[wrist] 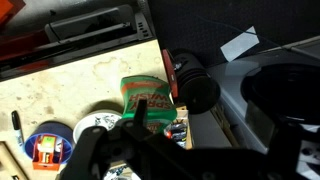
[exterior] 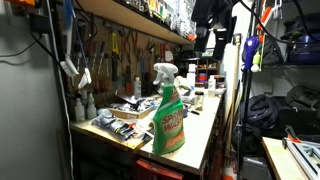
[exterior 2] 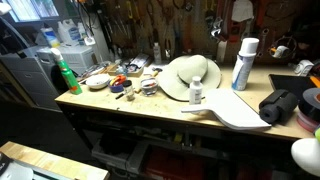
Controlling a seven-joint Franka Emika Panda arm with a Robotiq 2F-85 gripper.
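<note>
**Item: bottle** (exterior: 168,115). Green spray bottle with a white trigger head. It stands upright at the corner of the counter (exterior: 200,128), close to the front edge. An exterior view places it at the far end of the bench (exterior 2: 65,75).

**Gripper** (wrist: 140,125). Dark mass low in the wrist view, hanging over the green label (wrist: 148,92). It is fully open, and contact with the bottle is unclear.

**Neighbours.** A blue-rimmed dish (wrist: 45,145) lies near the bottle, and a black cylinder (wrist: 195,92) stands off the counter, down beyond its edge. The hat (exterior 2: 190,75) and the can (exterior 2: 243,63) are well apart from it.

**Hazards (judged).**
- The bottle is tall and narrow, so a sideways nudge from a finger would likely topple it.
- Being so near the edge, it could then go off the counter.
- An off-centre grip on the slick body may let it twist or slip.

**Room.**
- The space straight above the bottle is open.
- The shelf (exterior: 130,15) limits height toward the wall.
- Tool clutter (exterior: 120,122) fills the inner side.
- The outer sides end at the counter's edges.
</note>
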